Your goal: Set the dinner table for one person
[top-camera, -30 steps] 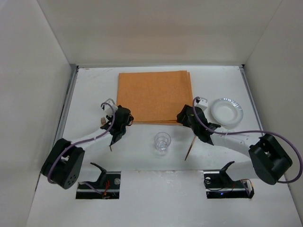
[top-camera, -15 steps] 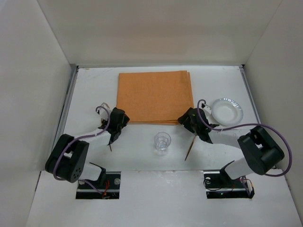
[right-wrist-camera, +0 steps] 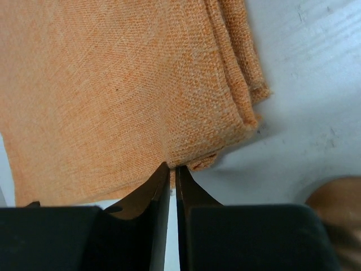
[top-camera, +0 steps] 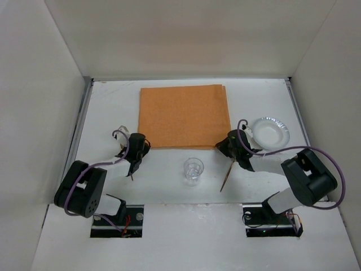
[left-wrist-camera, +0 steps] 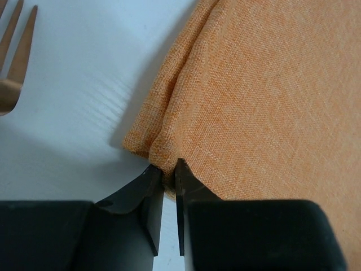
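An orange cloth placemat [top-camera: 185,116] lies flat at the back middle of the white dinner table [top-camera: 107,107]. My left gripper [top-camera: 141,147] is shut on the placemat's near-left corner, and the left wrist view shows the cloth [left-wrist-camera: 254,84] pinched between the fingertips of that gripper [left-wrist-camera: 167,169]. My right gripper [top-camera: 225,145] is shut on the near-right corner. In the right wrist view the folded cloth edge [right-wrist-camera: 113,84] sits between this gripper's tips [right-wrist-camera: 172,169].
A clear glass [top-camera: 193,169] stands in front of the placemat. A white plate [top-camera: 271,131] lies at the right. A wooden fork [left-wrist-camera: 14,56] lies left of the left gripper. A wooden spoon [top-camera: 227,178] lies under the right arm, its bowl [right-wrist-camera: 338,209] beside the jaws.
Both grippers were open over the placemat's near corners and have closed on them. Both wrists have dropped lower toward the table. The placemat has not shifted.
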Controlling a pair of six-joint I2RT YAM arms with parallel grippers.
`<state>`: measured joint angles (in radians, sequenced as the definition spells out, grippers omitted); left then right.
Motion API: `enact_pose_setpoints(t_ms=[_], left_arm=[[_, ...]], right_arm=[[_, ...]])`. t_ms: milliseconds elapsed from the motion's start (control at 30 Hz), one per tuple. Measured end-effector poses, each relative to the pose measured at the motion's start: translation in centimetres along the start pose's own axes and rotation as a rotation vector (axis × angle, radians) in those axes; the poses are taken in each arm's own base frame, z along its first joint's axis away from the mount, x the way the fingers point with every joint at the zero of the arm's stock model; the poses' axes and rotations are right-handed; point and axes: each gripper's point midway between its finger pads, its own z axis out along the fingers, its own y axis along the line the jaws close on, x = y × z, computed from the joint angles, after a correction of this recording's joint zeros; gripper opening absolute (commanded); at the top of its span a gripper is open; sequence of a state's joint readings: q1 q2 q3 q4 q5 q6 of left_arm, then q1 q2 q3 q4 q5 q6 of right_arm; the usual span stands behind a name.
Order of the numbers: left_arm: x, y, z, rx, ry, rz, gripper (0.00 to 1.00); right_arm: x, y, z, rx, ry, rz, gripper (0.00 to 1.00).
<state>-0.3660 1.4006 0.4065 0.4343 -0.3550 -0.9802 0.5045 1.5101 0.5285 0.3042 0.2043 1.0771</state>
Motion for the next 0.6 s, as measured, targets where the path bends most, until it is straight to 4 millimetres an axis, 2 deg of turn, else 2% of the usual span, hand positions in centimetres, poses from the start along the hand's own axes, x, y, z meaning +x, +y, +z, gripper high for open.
enact_pose_setpoints(t_ms=[167,367,600], left_arm=[[0.6,1.6,-2.2,0.006,0.016,0.017,0.06],[1.0,3.0,-5.0,-0.006,0.019,0.064,0.05],[1.9,4.3,-6.7,-0.042,0.035,0.115,0.06]], right_arm=[[1.6,-0.2,-2.5,-0.033,0.025,-0.044,0.13],[3.9,-1.4,-5.0,-0.034,0.074,-0.112,0.13],[6.2,-1.9,-7.2,-0.025,0.126,-0.183,0.13]])
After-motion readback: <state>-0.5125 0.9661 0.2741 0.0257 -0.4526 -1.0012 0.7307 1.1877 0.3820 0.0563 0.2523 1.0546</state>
